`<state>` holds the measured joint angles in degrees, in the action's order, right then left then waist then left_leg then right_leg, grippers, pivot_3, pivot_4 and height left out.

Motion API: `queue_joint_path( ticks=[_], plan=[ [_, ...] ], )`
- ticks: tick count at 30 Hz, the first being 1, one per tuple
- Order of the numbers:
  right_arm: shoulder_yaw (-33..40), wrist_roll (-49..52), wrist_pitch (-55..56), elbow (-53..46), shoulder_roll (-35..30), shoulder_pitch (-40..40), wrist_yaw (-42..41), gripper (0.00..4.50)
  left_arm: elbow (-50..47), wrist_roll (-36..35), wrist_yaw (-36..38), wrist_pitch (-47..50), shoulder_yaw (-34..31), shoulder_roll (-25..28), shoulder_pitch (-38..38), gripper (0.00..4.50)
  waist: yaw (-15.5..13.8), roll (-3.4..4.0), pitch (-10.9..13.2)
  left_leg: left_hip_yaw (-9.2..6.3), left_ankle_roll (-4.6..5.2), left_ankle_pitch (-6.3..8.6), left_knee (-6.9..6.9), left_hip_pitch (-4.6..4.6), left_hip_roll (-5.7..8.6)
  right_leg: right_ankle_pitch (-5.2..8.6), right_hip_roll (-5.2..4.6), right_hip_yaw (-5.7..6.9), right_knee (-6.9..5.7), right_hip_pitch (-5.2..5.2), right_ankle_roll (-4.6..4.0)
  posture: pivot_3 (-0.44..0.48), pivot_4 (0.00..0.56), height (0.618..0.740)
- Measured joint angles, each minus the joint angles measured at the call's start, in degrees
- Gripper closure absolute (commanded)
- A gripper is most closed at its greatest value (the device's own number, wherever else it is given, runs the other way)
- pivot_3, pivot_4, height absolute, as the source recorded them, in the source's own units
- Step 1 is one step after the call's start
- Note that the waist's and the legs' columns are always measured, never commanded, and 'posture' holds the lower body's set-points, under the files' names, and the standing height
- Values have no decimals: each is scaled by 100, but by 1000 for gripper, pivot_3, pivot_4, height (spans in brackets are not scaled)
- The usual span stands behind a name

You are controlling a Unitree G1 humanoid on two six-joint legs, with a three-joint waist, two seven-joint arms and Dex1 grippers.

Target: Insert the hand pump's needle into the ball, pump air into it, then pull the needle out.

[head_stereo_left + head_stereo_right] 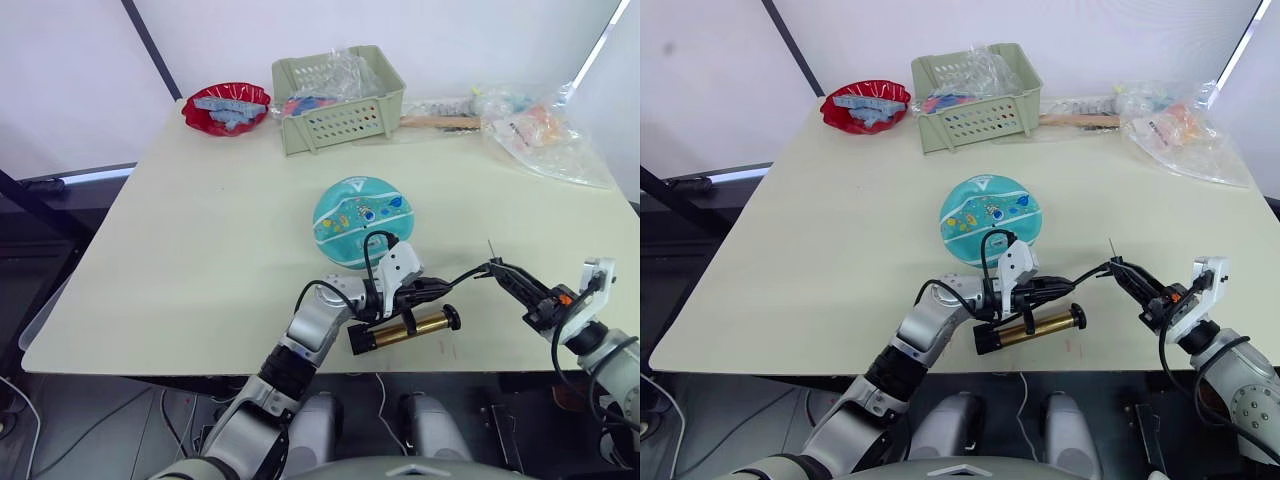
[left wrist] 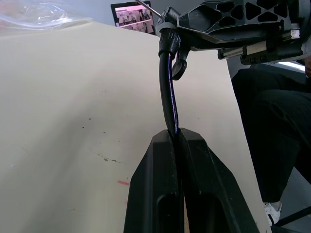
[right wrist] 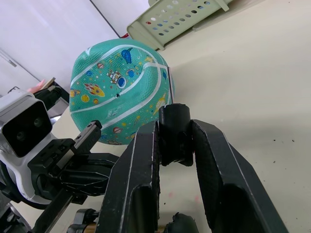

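While the right end effector (image 1: 497,268) grips the needle (image 1: 490,247), the ball (image 1: 362,208) sits apart.

You can see where the needle (image 1: 1111,246) tip ends, though it's thin. The left gripper (image 1: 432,289) covers part of the pump (image 1: 403,329). Bags hide the basket's (image 1: 340,122) contents and the items behind.

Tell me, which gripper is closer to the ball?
Left. The left gripper sits just in front of the ball, pinching the hose; the right gripper is farther off to its right.
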<state>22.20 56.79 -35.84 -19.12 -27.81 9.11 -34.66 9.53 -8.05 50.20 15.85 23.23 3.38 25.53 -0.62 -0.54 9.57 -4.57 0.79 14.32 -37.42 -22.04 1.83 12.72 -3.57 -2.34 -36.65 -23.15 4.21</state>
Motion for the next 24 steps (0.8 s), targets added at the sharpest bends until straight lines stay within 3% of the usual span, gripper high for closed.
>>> queue_joint_path(
  ticks=[1,3,24],
  plan=[
    [2,4,-5,0,1,0,0,3979,0,0,0,0,0,0,0,4500,0,0,0,0,0,0,0,0,0,0,0,0,0,0,0,0,150,740],
    [6,27,-13,0,20,0,-9,4167,0,1,-6,-4,-3,0,-1,4500,0,0,0,0,0,0,0,0,0,0,0,0,0,0,1,0,150,740],
    [9,24,-20,-1,1,-30,-87,4167,44,9,-9,-108,-4,9,-1,4500,0,0,0,0,0,0,0,0,0,1,0,0,0,0,1,0,150,740]
  ],
)
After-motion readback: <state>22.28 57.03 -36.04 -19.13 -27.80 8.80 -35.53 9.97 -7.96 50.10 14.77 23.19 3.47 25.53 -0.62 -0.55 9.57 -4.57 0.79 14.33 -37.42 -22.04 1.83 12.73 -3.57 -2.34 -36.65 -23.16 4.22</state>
